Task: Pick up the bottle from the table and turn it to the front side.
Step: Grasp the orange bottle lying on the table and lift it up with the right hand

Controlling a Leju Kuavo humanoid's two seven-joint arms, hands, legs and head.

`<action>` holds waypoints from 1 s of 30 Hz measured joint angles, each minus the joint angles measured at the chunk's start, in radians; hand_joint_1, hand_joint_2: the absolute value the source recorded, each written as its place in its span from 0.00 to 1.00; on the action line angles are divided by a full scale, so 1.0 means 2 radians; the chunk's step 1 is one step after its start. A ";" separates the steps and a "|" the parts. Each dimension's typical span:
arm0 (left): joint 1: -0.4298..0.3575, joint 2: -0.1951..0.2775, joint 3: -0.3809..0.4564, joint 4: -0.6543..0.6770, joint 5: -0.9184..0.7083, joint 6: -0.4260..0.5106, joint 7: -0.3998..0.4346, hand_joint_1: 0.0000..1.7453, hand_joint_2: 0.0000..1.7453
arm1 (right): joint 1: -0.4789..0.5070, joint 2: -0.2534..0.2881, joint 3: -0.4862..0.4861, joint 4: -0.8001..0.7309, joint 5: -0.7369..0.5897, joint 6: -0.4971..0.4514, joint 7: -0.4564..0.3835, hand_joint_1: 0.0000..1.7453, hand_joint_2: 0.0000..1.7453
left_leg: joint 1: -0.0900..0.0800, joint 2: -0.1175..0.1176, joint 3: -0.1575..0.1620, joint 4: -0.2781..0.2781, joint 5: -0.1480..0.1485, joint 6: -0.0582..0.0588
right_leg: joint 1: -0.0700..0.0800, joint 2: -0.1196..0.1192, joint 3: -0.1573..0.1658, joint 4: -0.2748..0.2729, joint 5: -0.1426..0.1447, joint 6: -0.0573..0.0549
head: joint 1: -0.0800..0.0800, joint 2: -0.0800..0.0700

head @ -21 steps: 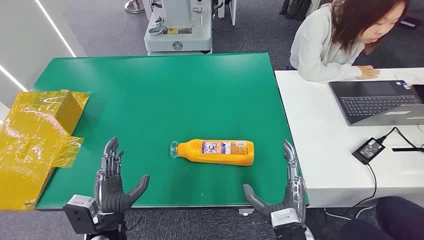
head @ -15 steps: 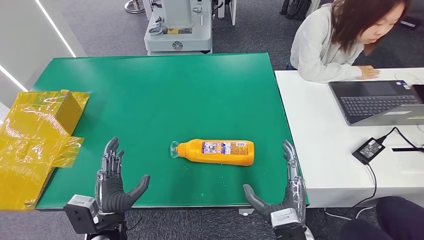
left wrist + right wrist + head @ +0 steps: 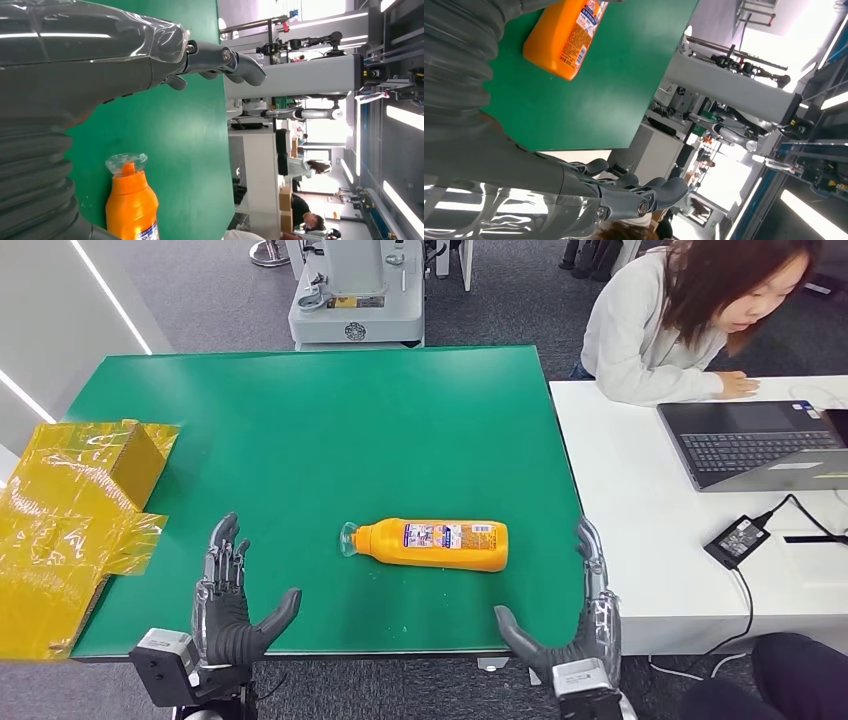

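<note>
bottle: orange, lying on its side on the green table, near-centre, clear cap pointing left, label facing up. nothing touches it. not yet lifted, not yet turned, so by my reading the whole task is left to do.

left hand: at the near edge, well left of the cap, palm turned inward, fingers spread and released, holding nothing. in the left wrist view the cap end sits apart from the fingers.

right hand: at the near right corner of the table, just beyond the bottle's base end, palm inward, fingers apart, holding nothing.

you have the bottle flanked, one hand off each end. bare green between each hand and the bottle; i see no obstacle to a reach.

around: crumpled yellow packaging at the far-left edge, well apart from the bottle. white table butts up on the right, carrying a laptop and a power adapter. a person leans over it at the far right. watch your right arm's swing on that side.
</note>
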 joint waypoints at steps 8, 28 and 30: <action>-0.014 -0.005 -0.002 0.014 0.002 0.000 0.001 0.00 1.00 | 0.006 -0.001 -0.022 0.002 -0.013 -0.008 -0.006 0.00 1.00 | 0.000 0.000 0.000 0.000 0.000 0.000 | 0.000 0.000 0.000 0.000 0.000 0.000 | 0.000 0.000; -0.050 -0.005 -0.016 0.066 0.018 -0.018 -0.017 0.00 1.00 | -0.019 -0.021 -0.038 0.046 -0.029 -0.005 -0.004 0.00 1.00 | 0.000 0.000 0.000 0.000 0.000 0.000 | 0.000 0.000 0.000 0.000 0.000 0.000 | 0.000 0.000; -0.055 -0.005 -0.022 0.074 0.019 -0.022 -0.019 0.00 1.00 | -0.043 -0.022 -0.051 0.065 -0.018 0.018 -0.001 0.00 1.00 | 0.000 0.000 0.000 0.000 0.000 0.000 | 0.000 0.000 0.000 0.000 0.000 0.000 | 0.000 0.000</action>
